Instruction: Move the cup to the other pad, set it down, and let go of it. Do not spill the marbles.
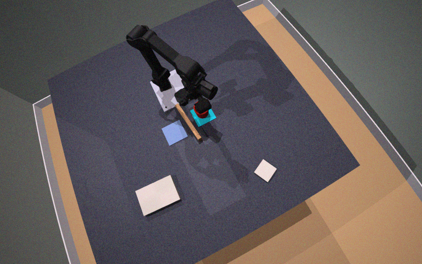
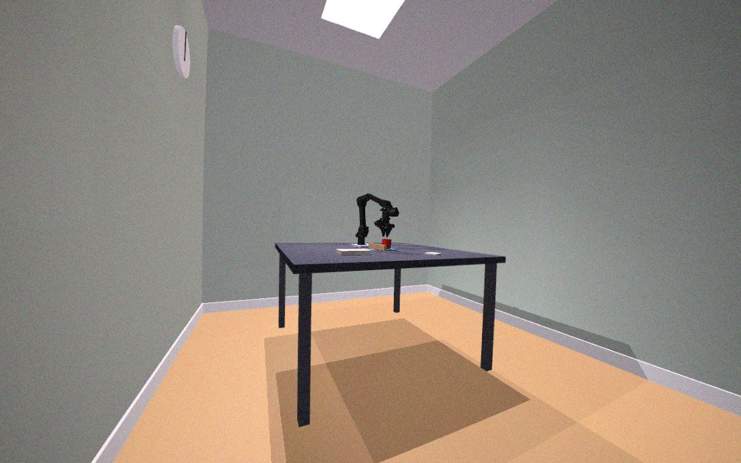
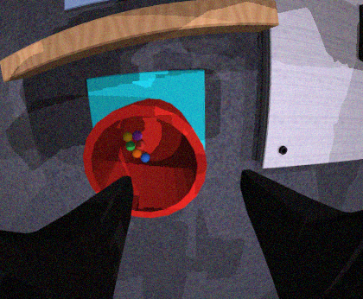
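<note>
The red cup stands upright on the cyan pad. Several coloured marbles lie together on its bottom. My gripper is open and holds nothing. Its fingertips are just above the cup in the exterior view; in the wrist view one finger overlaps the cup's opening and the other stands outside the rim. The arm hides part of the cup in the top view. The blue pad has nothing on it.
A low wooden bar stands between the two pads. The pale base plate is beside the cyan pad. A large white block and a small white tile lie farther out.
</note>
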{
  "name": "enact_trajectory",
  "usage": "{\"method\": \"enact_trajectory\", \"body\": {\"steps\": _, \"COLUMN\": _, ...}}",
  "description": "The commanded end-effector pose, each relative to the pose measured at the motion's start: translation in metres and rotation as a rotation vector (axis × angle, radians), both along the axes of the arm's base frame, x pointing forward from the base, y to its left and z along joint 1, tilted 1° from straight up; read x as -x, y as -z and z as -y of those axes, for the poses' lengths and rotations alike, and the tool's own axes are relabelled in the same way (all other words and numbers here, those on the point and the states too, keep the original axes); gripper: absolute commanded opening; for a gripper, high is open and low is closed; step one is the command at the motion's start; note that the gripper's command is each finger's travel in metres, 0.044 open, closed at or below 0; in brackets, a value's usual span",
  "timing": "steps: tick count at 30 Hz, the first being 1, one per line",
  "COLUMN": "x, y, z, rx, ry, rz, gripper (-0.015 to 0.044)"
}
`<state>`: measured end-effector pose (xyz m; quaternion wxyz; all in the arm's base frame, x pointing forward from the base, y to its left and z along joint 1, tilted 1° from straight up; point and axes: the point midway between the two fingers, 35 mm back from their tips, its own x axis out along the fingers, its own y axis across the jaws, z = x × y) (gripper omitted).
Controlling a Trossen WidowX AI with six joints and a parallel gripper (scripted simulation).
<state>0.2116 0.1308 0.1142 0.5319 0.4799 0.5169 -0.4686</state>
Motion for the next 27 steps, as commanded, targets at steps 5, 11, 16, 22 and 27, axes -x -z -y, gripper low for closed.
{"method": "enact_trajectory", "body": {"steps": 5, "x": -0.001, "y": -0.010, "z": -0.001, "rx": 0.000, "ry": 0.000, "rz": -0.001, "gripper": 0.0440}}
{"method": "enact_trajectory", "body": {"steps": 11, "x": -0.001, "y": -0.029, "z": -0.001, "rx": -0.001, "ry": 0.002, "rz": 0.000, "gripper": 0.0440}}
{"method": "enact_trajectory", "body": {"steps": 16, "x": -0.001, "y": -0.044, "z": -0.001, "rx": -0.001, "ry": 0.002, "rz": 0.000, "gripper": 0.0440}}
{"method": "enact_trajectory", "body": {"steps": 22, "x": 0.000, "y": -0.062, "z": -0.001, "rx": -0.002, "ry": 0.003, "rz": 0.001, "gripper": 0.0440}}
{"method": "enact_trajectory", "body": {"steps": 27, "x": -0.001, "y": -0.064, "z": -0.001, "rx": -0.002, "ry": 0.003, "rz": 0.001, "gripper": 0.0440}}
